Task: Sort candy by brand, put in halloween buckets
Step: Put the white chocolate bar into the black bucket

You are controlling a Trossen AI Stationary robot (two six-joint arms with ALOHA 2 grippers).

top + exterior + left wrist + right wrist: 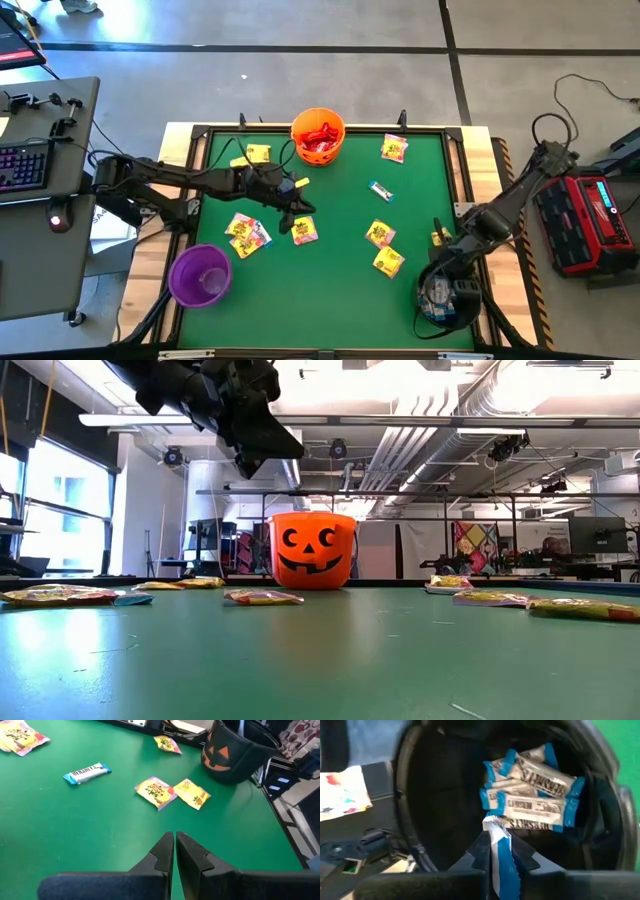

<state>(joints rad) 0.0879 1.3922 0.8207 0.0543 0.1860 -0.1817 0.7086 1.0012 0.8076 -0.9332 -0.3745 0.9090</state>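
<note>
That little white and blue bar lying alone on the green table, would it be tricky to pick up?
Probably a bit. The white and blue bar lies flat on the green table, so jaws get little edge to pinch. Its wrapper looks glossy, likely slippery. It seems small and light, so a nudge would probably slide it, not roll it.

On the green table, an orange bucket with black pumpkin-face marks holds red candy; nearby, yellow packets, a purple bucket and a black bucket of white-blue packets.
</note>
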